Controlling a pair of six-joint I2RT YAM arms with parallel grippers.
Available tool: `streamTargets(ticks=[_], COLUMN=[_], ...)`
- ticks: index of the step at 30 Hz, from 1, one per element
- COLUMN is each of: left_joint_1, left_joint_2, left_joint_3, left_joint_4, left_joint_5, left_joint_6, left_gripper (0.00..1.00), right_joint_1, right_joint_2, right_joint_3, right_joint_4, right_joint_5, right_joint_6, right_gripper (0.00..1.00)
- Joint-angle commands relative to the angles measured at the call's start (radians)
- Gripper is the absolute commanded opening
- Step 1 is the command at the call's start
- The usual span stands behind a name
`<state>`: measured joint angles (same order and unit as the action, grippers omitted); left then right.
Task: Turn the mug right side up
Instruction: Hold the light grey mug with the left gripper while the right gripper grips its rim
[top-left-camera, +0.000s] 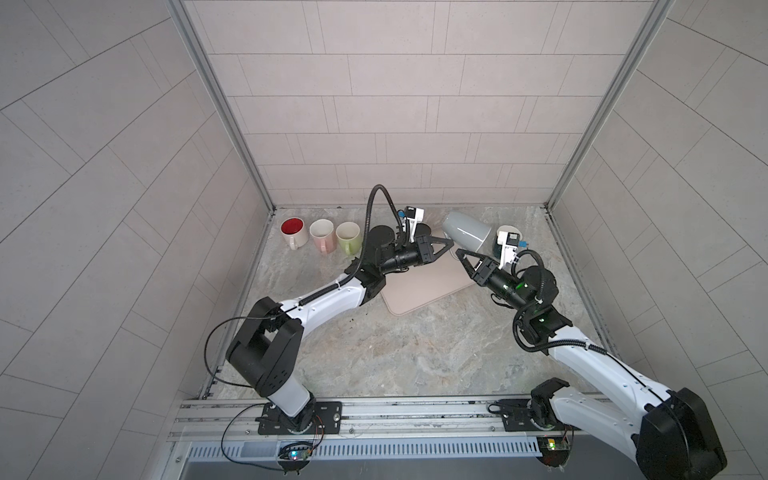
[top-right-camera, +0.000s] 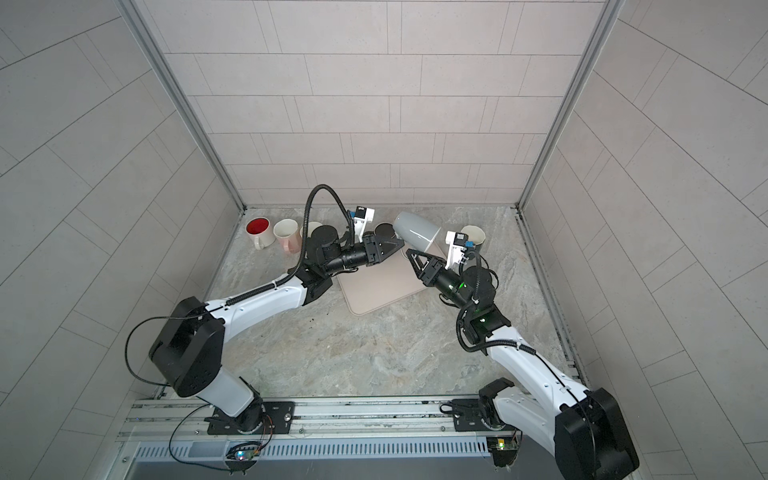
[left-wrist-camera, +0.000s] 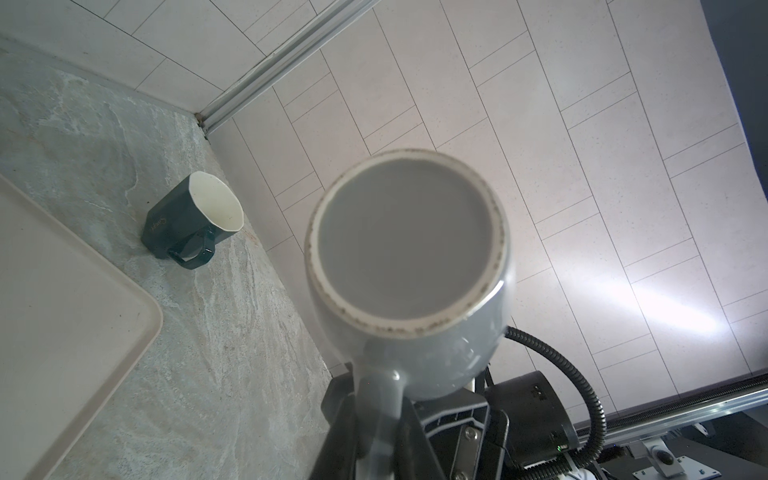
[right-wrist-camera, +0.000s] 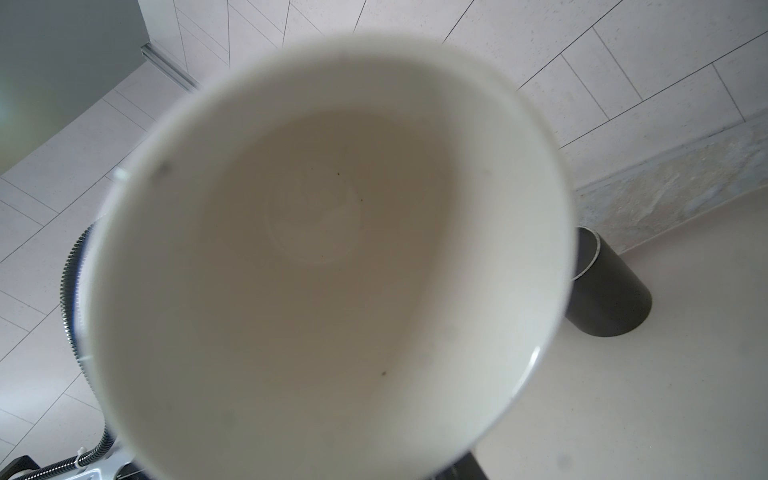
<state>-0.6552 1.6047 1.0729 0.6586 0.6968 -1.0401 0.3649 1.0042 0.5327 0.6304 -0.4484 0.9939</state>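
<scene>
Though the left tool (left-wrist-camera: 376, 419) is seen from its wrist clamped on the handle (left-wrist-camera: 380, 390) of the grey mug (left-wrist-camera: 409, 249), that the right tool (top-left-camera: 464, 259) stands nearly closed can be told only from above.

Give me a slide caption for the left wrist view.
Grey mug held by its handle in the left fingers, base toward camera; green mug beyond.

Unreadable gold script on dark mug (left-wrist-camera: 174, 226)
</scene>
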Motion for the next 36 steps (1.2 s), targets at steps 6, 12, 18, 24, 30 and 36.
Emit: streamTargets(ticks=[6, 12, 18, 24, 30, 36], left_joint_1=[-0.019, -0.018, -0.02, -0.018, -0.018, -0.018], left_joint_2=[0.0, 0.004, 0.019, 0.032, 0.046, 0.061], left_joint_3=[0.046, 0.048, 0.061, 0.072, 0.08, 0.079], left_joint_4=[0.11, 0.11, 0.107, 0.092, 0.09, 0.093], left_joint_5=[0.061, 0.06, 0.065, 0.064, 0.056, 0.043], left_joint_6=[0.0, 0.002, 0.006, 0.017, 0.022, 0.014], left_gripper=[0.0, 0.0, 0.0, 0.0, 0.0, 0.09], right_joint_1=[0.0, 0.0, 0.002, 0.002, 0.002, 0.012], right_joint_2=[-0.001, -0.005, 0.003, 0.001, 0.006, 0.021], right_joint_3=[0.033, 0.033, 0.034, 0.044, 0.053, 0.065], right_joint_4=[0.032, 0.04, 0.04, 0.021, 0.009, 0.08], right_joint_5=[0.003, 0.005, 0.005, 0.0, 0.004, 0.0], right_joint_6=[0.018, 0.02, 0.031, 0.026, 0.023, 0.029], right_gripper=[0.38, 0.24, 0.19, 0.0, 0.0, 0.0])
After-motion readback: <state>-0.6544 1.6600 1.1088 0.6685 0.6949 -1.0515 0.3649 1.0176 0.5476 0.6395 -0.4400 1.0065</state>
